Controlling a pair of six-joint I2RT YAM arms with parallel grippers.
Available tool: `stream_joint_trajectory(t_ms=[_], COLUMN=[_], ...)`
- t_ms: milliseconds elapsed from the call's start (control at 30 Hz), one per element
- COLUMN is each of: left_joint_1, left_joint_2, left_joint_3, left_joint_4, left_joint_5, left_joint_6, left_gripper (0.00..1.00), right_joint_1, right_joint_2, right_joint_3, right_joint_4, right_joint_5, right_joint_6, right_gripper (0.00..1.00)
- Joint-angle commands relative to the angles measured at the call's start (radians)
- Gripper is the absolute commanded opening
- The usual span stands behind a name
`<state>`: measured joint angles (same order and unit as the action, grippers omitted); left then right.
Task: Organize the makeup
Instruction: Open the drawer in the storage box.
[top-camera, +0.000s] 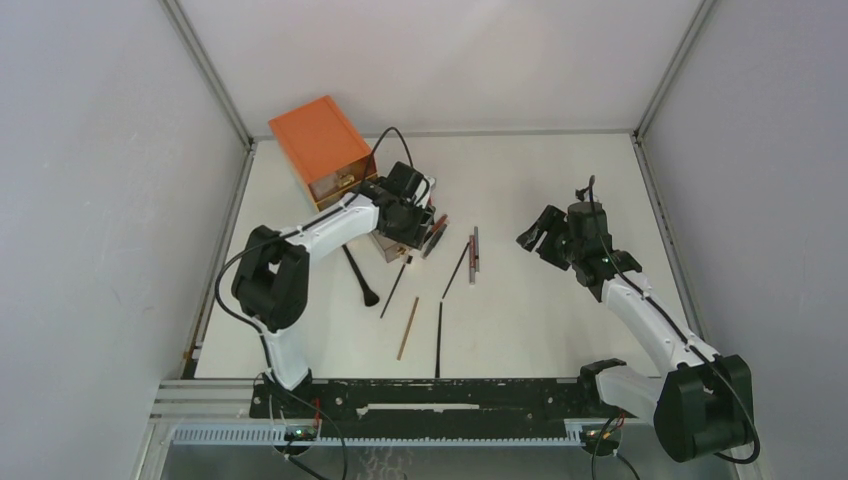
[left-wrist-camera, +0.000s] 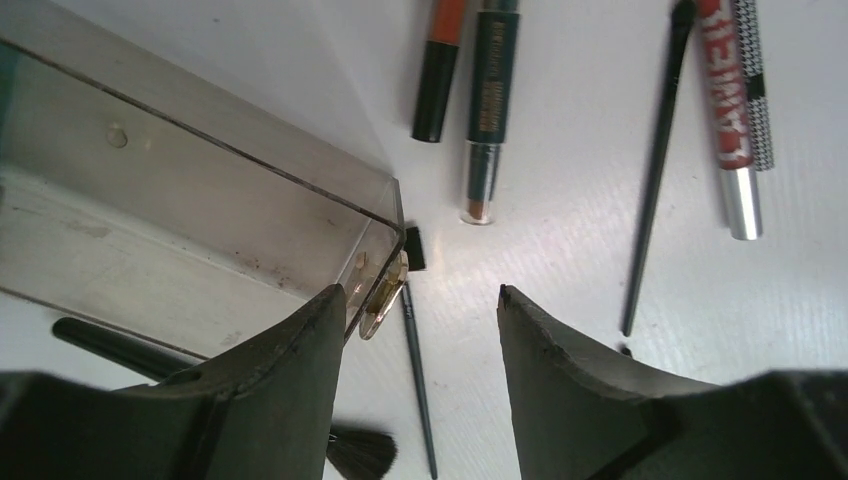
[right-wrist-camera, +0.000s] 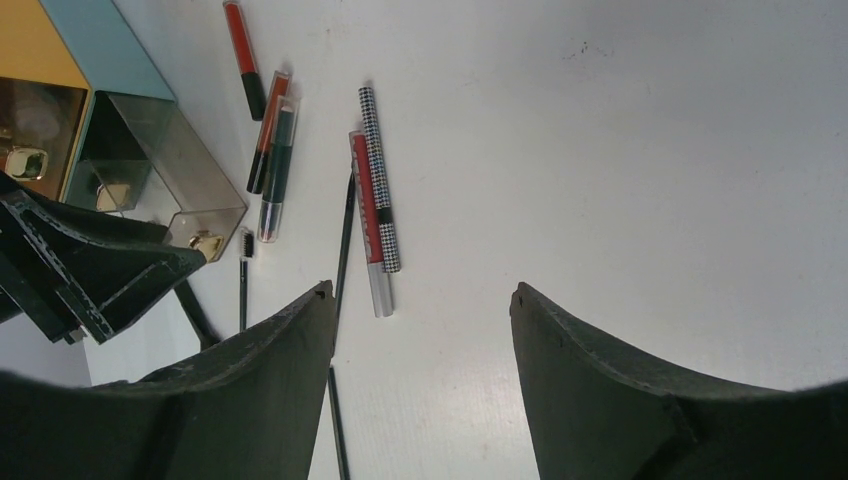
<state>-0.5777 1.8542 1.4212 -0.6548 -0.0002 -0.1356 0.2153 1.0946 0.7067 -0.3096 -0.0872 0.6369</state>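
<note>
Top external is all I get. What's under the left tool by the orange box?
Observer: A clear drawer, out on the table. The left tool hangs open by its gold knob.
Operator: Anything in the tool?
Observer: Nothing. A thin brush lies on the table below, between its fingers in that wrist view.
Operator: And the other arm?
Observer: The right tool is open and holds nothing. Its camera shows a checkered pen lying against a red tube.
</note>
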Motion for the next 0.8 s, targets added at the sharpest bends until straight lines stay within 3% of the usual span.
stream_joint_trajectory(t_ms=[0, 500, 767], left_joint_1=[-0.027, -0.036, -0.038], left_joint_2=[-0.037, -0.113, -0.217], left_joint_3=[-0.005, 0.115, 0.172], left_joint_4=[-0.017, -0.107, -0.104], left_joint_5=[0.078, 0.019, 0.054], left_joint_6=[-0.048, -0.012, -0.002], left_gripper=[0.61, 0.64, 0.66], right_joint_1=[-0.005, 0.022, 0.127], right_joint_2=[-0.004, 0.034, 0.261], right_joint_3=[-0.001, -0.001, 0.099], right_joint_4=[0.033, 0.063, 0.058], right_joint_5=[-0.002, -0.006, -0.028], right_joint_6=[0.004, -0.005, -0.015], right_gripper=[0.72, 0.72, 0.69])
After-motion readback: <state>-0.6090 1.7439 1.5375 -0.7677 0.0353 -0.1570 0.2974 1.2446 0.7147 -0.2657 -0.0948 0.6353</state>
